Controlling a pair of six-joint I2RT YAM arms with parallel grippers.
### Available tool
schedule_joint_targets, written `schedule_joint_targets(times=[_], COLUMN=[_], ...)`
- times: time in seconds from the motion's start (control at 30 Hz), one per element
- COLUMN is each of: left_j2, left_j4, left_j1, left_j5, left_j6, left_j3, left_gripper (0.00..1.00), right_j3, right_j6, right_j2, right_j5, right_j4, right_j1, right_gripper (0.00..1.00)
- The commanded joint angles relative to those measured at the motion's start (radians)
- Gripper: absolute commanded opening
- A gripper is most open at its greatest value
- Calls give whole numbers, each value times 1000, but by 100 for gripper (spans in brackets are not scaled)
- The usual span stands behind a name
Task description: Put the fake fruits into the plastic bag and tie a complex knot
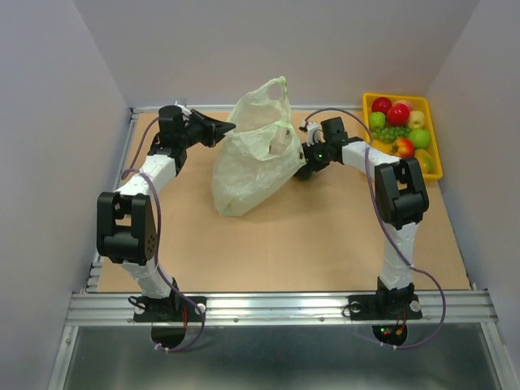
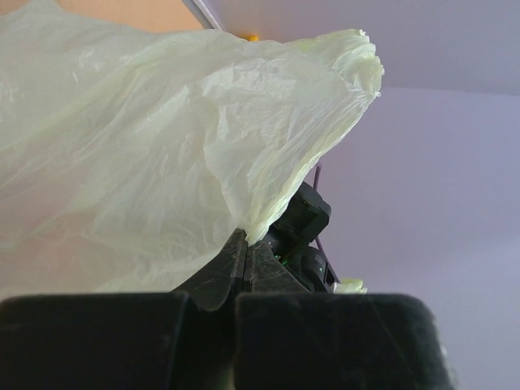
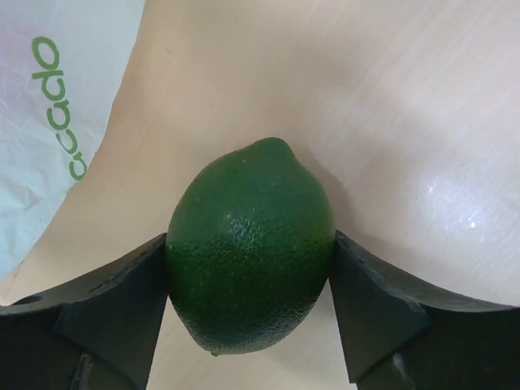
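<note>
Clamping green lime between right jaws; left jaws pinching plastic bag edge

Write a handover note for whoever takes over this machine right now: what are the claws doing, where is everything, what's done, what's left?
Left gripper: shut on the bag edge, holding it up.
Right gripper: shut on a lime, beside the bag.
Other fruits: in the tray, far right.
Done: lime picked; bag's contents not visible.
Left: drop lime in, load the rest, tie the knot.
</note>
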State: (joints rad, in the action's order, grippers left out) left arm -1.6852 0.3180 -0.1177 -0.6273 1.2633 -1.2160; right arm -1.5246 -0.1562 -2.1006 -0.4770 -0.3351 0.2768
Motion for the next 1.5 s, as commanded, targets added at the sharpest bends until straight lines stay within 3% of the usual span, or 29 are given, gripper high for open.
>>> schedule_joint_targets(times=[0.0,0.1,0.4,0.67,0.87,0.9,1.03,1.1,1.3,1.47], left_j2=[84,102,121,113,94,94,87,82,79,87], left_j4=[41,26,12,9,23,27,33,35,38,36], left_j1=[-7,-25,-57,-77,-77,-77,-77,-77,-76,-74], left_j5=[-38,-45,-57,-81,-107,-107,-110,-115,-120,-117], left_j6=[-28,-57,-122,-140,-120,-117,-110,-111,-120,-134], left_j3=[30,45,70,61,36,36,29,18,9,18], left_gripper=[0,0,0,0,0,0,0,0,0,0], right_j3=[30,38,-63,-221,-226,-223,-206,-204,-172,-158], right_j6=[18,47,110,297,319,316,331,339,287,276], right_j2=[91,172,339,311,226,209,185,186,297,358], right_j5=[41,83,133,-150,-213,-206,-160,-140,-87,-189], right_j4=[16,16,13,16,22,21,19,18,-5,-105], right_j1=[7,-4,-37,-34,71,114,160,160,131,-85], right_gripper=[68,54,50,50,50,52,90,98,100,100])
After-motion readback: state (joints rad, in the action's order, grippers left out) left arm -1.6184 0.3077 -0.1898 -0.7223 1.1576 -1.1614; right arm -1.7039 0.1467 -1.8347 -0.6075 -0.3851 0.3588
